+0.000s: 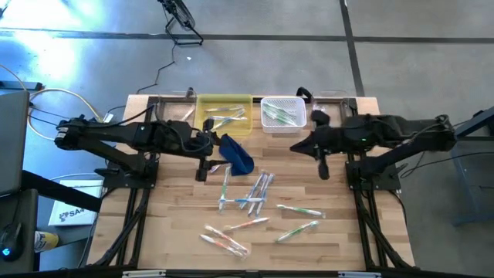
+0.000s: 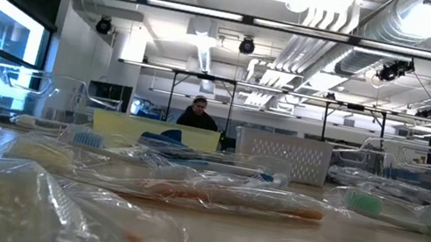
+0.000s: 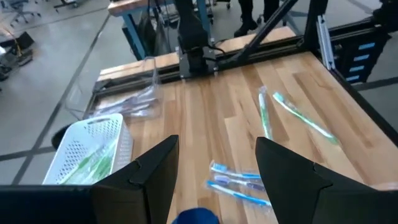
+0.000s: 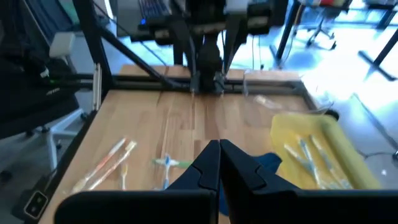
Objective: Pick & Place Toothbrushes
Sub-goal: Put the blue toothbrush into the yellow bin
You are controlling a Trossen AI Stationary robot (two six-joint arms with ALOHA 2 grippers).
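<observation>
My left gripper point(image 3: 214, 171), jaws half open, hangs nearest the blue brushes point(image 3: 239, 183), which lie crosswise; right gripper point(image 4: 219, 163) waits shut.

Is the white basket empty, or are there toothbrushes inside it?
Not empty. The white basket holds several green toothbrushes, seen from above; the left wrist view shows them lying inside too.
</observation>
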